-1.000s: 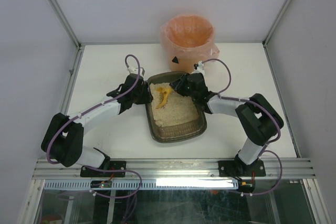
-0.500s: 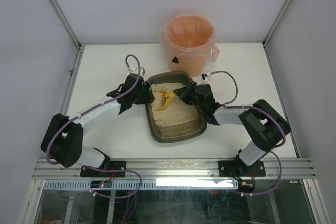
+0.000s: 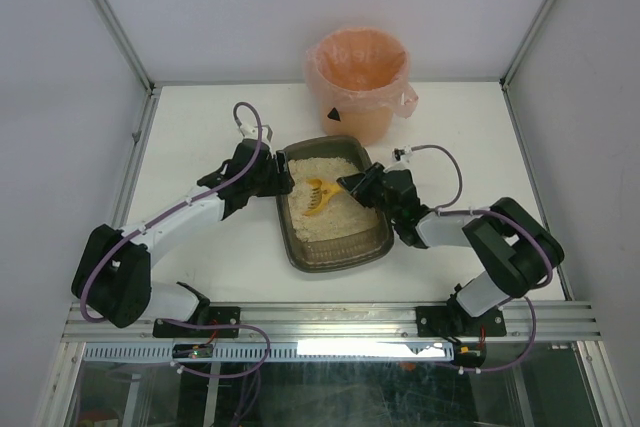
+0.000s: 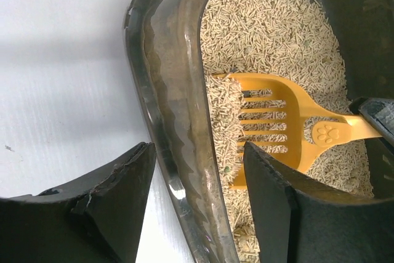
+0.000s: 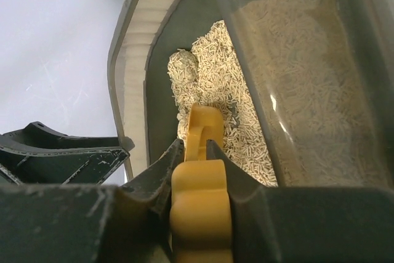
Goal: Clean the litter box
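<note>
Our left fingers (image 4: pixel 104 214) are apart now, litter box (image 4: pixel 165 121) wall loose between them, so we aren't bracing it; right fingers (image 5: pixel 144 186) stay clamped on the scoop (image 4: pixel 277 115), loaded with litter (image 4: pixel 271 29).

Litter box (image 3: pixel 338 253) | shallow dark grey-brown translucent tray, rounded corners | sat flat and upright mid-table (image 3: pixel 200 127), long sides running near edge to far edge, slightly skewed | held beige pellet litter (image 3: pixel 325 222), surface uneven
</note>
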### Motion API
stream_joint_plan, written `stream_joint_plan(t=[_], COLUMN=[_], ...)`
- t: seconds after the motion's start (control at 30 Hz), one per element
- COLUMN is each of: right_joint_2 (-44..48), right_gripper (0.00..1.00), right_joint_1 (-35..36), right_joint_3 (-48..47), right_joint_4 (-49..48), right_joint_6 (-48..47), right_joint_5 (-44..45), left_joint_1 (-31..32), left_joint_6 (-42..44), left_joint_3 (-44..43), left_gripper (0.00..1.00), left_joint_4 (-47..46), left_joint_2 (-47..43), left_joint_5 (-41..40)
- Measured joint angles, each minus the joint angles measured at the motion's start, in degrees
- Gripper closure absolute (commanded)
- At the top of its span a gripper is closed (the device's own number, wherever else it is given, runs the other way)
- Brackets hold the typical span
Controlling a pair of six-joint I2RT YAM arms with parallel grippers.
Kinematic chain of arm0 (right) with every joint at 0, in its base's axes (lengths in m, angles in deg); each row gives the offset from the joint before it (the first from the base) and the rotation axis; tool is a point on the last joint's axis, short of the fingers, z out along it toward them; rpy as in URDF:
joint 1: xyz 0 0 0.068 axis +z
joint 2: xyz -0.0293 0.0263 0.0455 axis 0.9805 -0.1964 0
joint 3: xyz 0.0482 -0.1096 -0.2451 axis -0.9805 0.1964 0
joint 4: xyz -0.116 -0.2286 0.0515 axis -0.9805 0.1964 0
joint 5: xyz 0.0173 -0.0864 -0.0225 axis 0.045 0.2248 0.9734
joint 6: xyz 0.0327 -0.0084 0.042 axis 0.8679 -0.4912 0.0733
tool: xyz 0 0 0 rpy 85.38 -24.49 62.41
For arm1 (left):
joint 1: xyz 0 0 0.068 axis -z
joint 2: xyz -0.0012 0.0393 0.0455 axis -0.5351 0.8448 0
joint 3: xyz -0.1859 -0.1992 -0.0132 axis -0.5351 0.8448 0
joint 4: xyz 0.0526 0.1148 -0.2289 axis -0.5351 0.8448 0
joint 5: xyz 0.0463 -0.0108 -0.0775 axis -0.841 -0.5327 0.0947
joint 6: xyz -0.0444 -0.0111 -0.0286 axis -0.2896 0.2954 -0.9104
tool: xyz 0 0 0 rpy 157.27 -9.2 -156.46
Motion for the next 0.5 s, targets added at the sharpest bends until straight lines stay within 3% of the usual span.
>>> stream_joint_plan(t=[0.27, 0.5], right_joint_2=[2.40, 4.90], right_gripper=[1.00, 1.00], right_joint_1=[-1.01, -1.03], right_joint_3=[1.33, -2.23], right_joint_4=[0.55, 9.25], right_joint_6=[-0.50, -2.54], right_joint_5=[-1.16, -1.14], left_joint_1=[0.00, 0.00], left_joint_6=[0.00, 0.00], left_joint_3=[-0.07, -0.37], left_gripper=[0.39, 0.42], left_joint_4=[0.00, 0.02], left_joint_2=[-0.48, -0.48], left_joint_5=[-0.68, -0.66])
